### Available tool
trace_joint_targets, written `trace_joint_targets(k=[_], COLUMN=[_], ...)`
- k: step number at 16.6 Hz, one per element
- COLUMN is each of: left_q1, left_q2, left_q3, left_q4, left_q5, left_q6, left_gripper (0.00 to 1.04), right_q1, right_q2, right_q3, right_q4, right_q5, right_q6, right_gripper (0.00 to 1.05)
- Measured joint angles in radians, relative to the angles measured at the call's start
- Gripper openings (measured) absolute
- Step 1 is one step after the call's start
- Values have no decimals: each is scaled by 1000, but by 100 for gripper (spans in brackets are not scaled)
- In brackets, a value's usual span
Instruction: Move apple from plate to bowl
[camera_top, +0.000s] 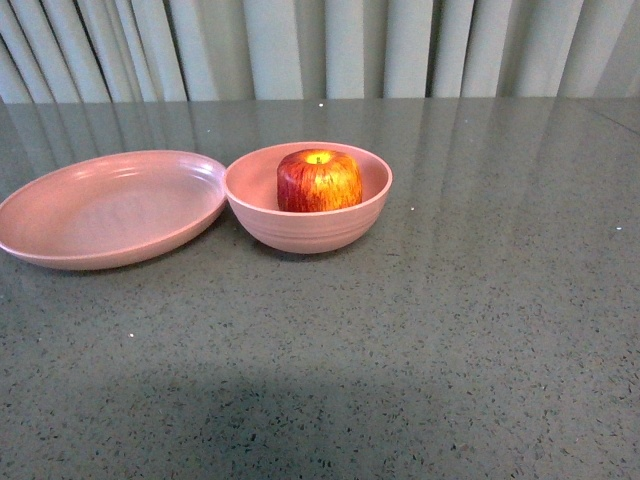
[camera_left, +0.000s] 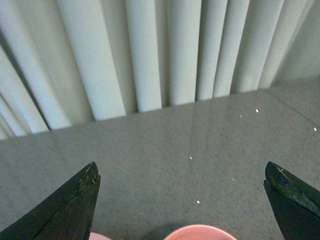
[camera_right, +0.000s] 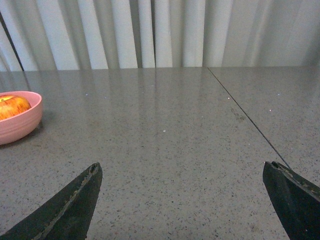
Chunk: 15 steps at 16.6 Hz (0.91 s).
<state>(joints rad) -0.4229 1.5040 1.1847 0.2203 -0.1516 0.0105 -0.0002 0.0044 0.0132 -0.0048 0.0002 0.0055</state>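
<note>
Upright, the glossy red, yellow-streaked apple (camera_top: 319, 181) is seen inside the deep, round, pale-pink bowl (camera_top: 308, 230), stem dimple up. Just beside the bowl, rims almost touching, the wide, shallow pale-pink plate (camera_top: 105, 215) is seen near the left edge of the grey speckled table (camera_top: 420, 340), holding nothing. Both the left gripper (camera_left: 182, 200) and right gripper (camera_right: 182, 200) are held spread wide over the tabletop, grasping nothing.
</note>
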Motion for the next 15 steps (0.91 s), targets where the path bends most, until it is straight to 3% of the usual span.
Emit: trace_joint_targets(k=[4,5,6,10,13,15], left_q1=[69,92,111,213,268,287], left_q2=[-253,-329,-379,-557,-668,-704], left_q3=[-183,-236,-288,-662,-807,-855], left_q4=[37,26,54,192,254,263], left_q5=[-44,-127,-145,-55,-8,6], left_q6=[47,29,18,-3,-4,-7], left_gripper=[98,88,81,34,3,2], right_q1=[0,0,0,0,0,0], right_q2=[0,0,0,0,0,0], right_q3=[0,0,0,0,0,0], right_q4=[0,0,0,0,0,0], right_q5=[0,0,0,0,0,0], right_q6=[0,0,0,0,0,0], right_gripper=[98,98,98,98,98,98])
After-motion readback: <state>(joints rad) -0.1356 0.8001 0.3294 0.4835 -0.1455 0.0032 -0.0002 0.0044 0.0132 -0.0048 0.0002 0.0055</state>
